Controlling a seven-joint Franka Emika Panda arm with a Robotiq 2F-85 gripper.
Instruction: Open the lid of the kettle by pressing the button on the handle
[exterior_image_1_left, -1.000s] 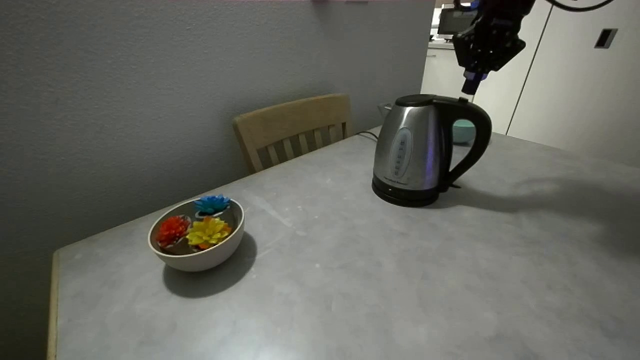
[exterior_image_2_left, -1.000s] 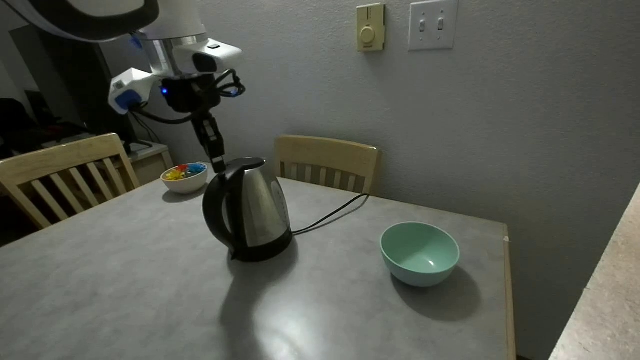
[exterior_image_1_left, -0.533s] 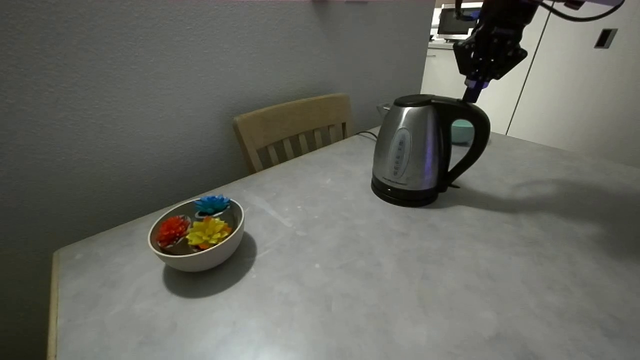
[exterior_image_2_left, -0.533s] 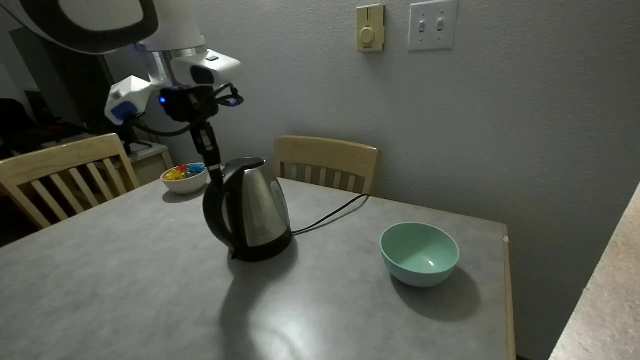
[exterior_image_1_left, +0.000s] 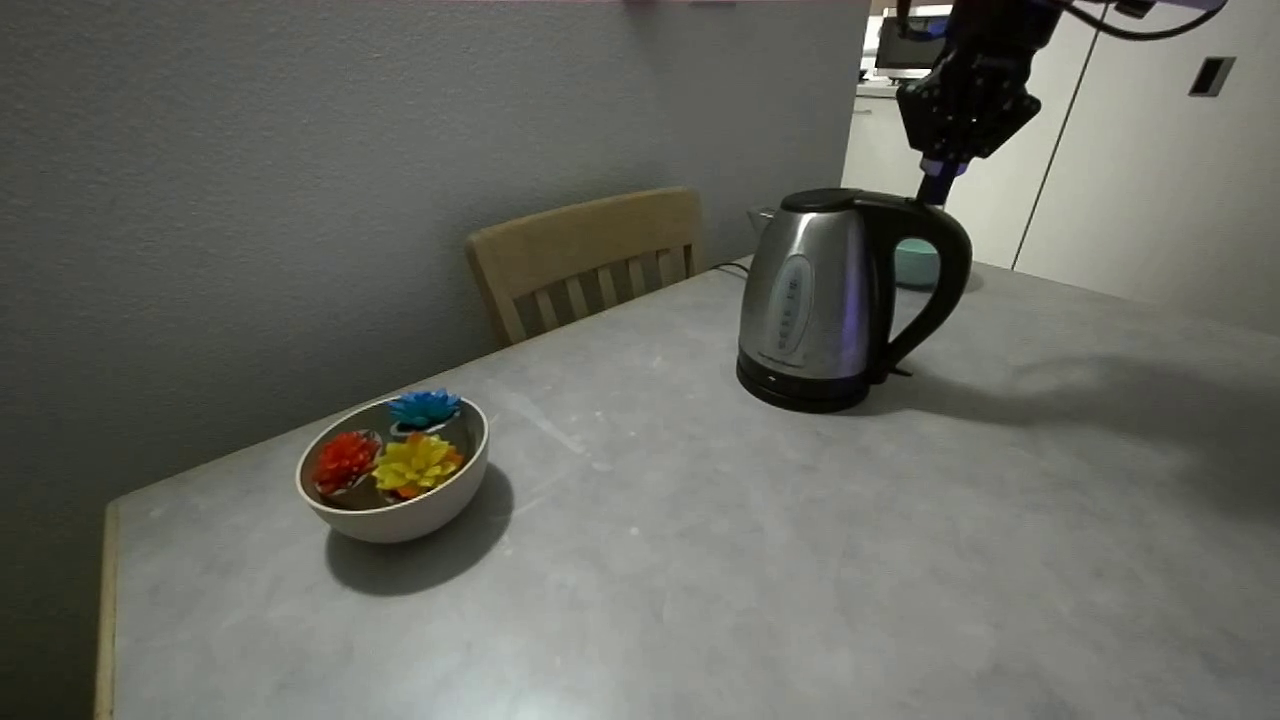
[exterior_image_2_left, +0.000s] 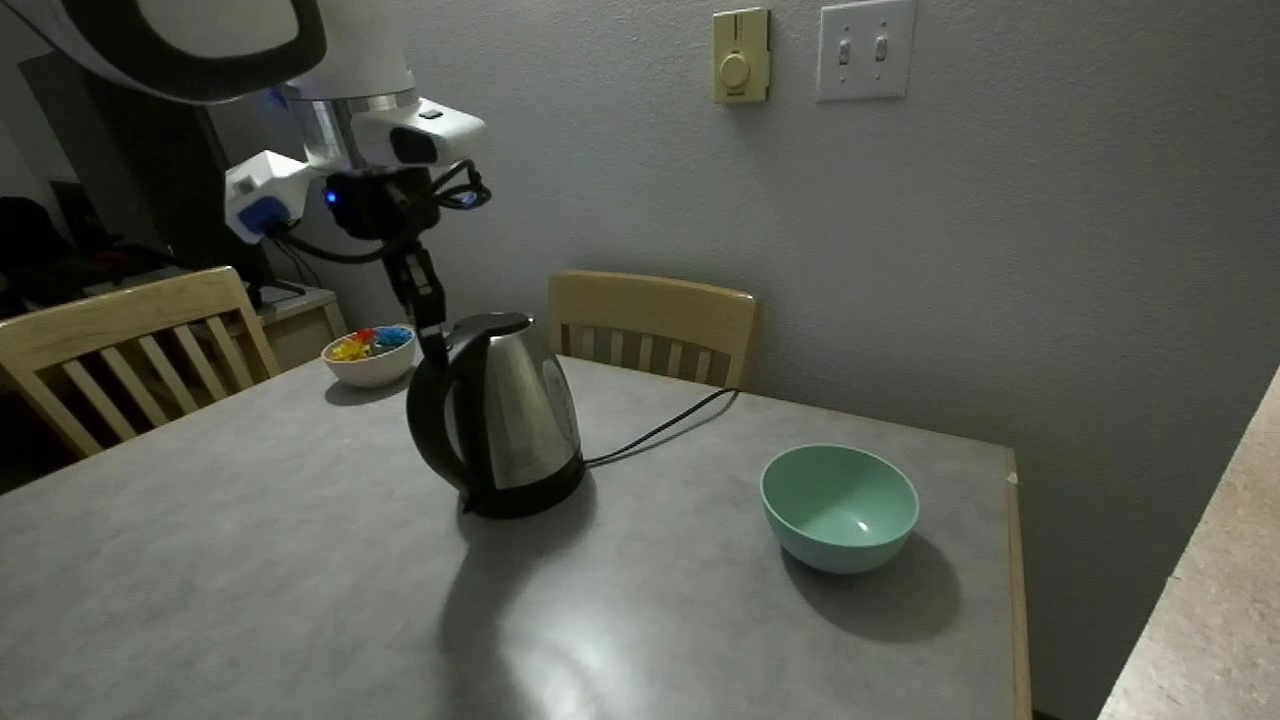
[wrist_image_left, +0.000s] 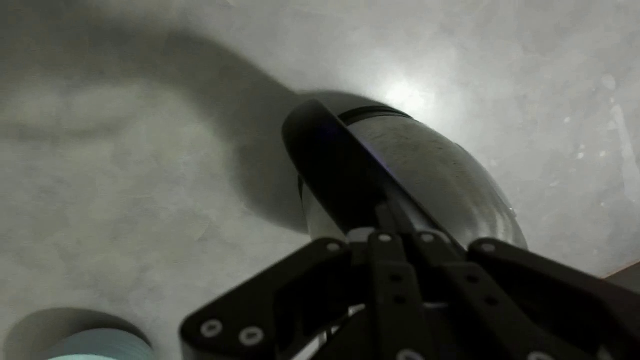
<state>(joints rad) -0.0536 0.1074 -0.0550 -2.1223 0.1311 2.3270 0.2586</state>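
Note:
The steel kettle (exterior_image_1_left: 815, 300) stands upright on the table in both exterior views (exterior_image_2_left: 530, 415) and shows from above in the wrist view (wrist_image_left: 430, 165). Its black lid (exterior_image_1_left: 822, 200) lies flat on top and looks closed, also in an exterior view (exterior_image_2_left: 500, 323). The black loop handle (exterior_image_1_left: 955, 280) also shows in an exterior view (exterior_image_2_left: 430, 430) and the wrist view (wrist_image_left: 325, 155). My gripper (exterior_image_1_left: 933, 190) points down with its fingers together, nothing seen between them; its tips (exterior_image_2_left: 434, 350) appear to touch the handle's top. The button is hidden at the fingertips (wrist_image_left: 395, 217).
A white bowl (exterior_image_1_left: 400, 522) of colourful flowers stands at the table's far side from the teal bowl (exterior_image_2_left: 838, 510), which also shows in the wrist view (wrist_image_left: 102, 342). A black cord (exterior_image_2_left: 660, 432) runs from the kettle base. Chairs (exterior_image_2_left: 655, 305) (exterior_image_2_left: 130, 310) stand at the table edges.
My gripper has come down from above the handle onto its top, covering the button. The kettle has shifted slightly, leftward in an exterior view. The lid looks unchanged.

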